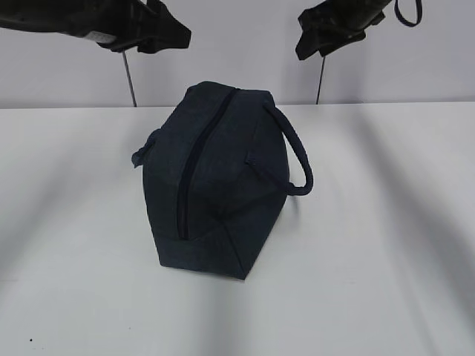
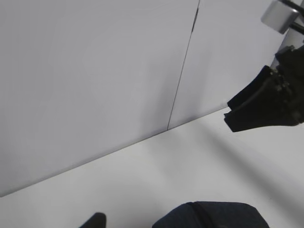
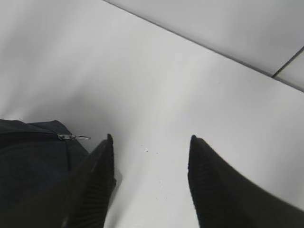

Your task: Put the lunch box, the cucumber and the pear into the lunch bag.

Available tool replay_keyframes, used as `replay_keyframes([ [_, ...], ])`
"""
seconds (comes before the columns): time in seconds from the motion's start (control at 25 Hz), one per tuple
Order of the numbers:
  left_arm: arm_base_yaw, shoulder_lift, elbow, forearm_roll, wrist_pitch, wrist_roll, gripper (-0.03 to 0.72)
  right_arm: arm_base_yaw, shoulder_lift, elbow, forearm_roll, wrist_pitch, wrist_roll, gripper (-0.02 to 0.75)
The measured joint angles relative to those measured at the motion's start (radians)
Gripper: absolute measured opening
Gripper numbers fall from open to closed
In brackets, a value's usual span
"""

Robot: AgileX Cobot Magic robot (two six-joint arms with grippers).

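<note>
Bag zipped, both arms up high and empty-handed.

The lunch bag sits mid-table, zipper closed along the top, metal pull at the far end. The right gripper hangs with fingers spread, nothing between them. The left gripper is up by the back wall; only one fingertip shows in its own camera, so I can't tell its spread. No lunch box, cucumber or pear visible anywhere. The risk, to my eye: that soft bag slides or folds if one arm tugs the pull without the other bracing, and the small flat pull could slip from a pinch.
</note>
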Motion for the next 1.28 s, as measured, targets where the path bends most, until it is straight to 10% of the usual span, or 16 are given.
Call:
replay_keyframes([
  [0.64,0.018,-0.162,0.000,0.696,0.342,-0.676,0.412,0.000,-0.325,0.000,-0.026,0.015,0.129,0.397],
  [0.96,0.018,-0.290,0.000,0.755,0.407,-0.782,0.414,0.000,-0.481,0.040,-0.026,0.019,0.180,0.397],
  [1.28,0.018,-0.408,0.000,0.786,0.451,-0.829,0.414,0.000,-0.730,0.413,-0.101,0.020,0.205,0.397],
])
